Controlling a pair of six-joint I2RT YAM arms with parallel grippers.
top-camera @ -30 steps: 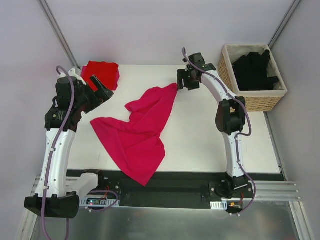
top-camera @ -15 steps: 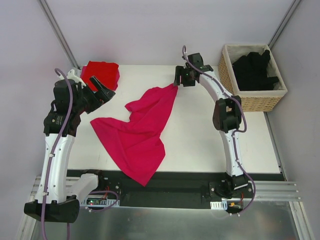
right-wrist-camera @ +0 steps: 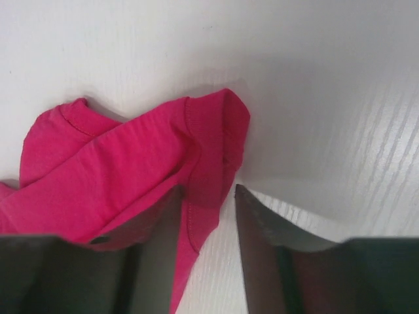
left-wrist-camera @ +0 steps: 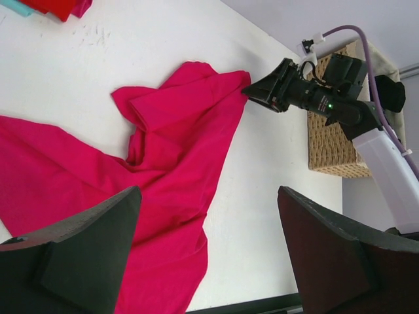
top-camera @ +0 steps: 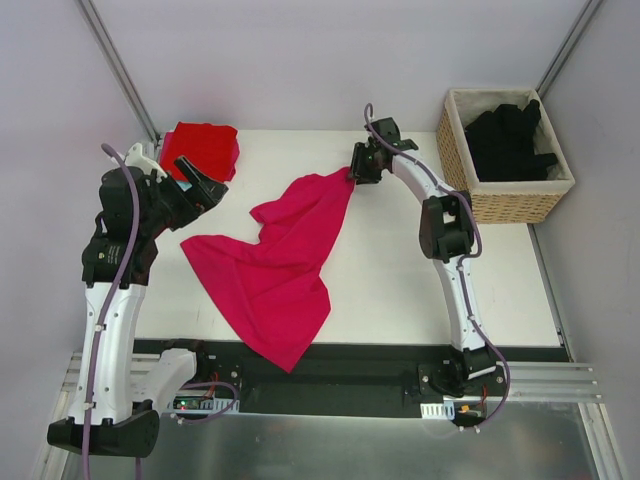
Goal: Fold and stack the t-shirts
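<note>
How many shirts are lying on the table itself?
2: pink shirt spread mid-table; red shirt folded at the far left corner. Black cloth in the basket may hide more.

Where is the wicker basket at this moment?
In the top view, the wicker basket stands at the far right corner of the table, just right of the right gripper, with black t-shirts inside.

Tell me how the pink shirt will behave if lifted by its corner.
Likely floppy: the shirt lies in rumpled folds, so it should drape from the right claw. Probably light: thin cloth. Its far end may drag on the table.
</note>
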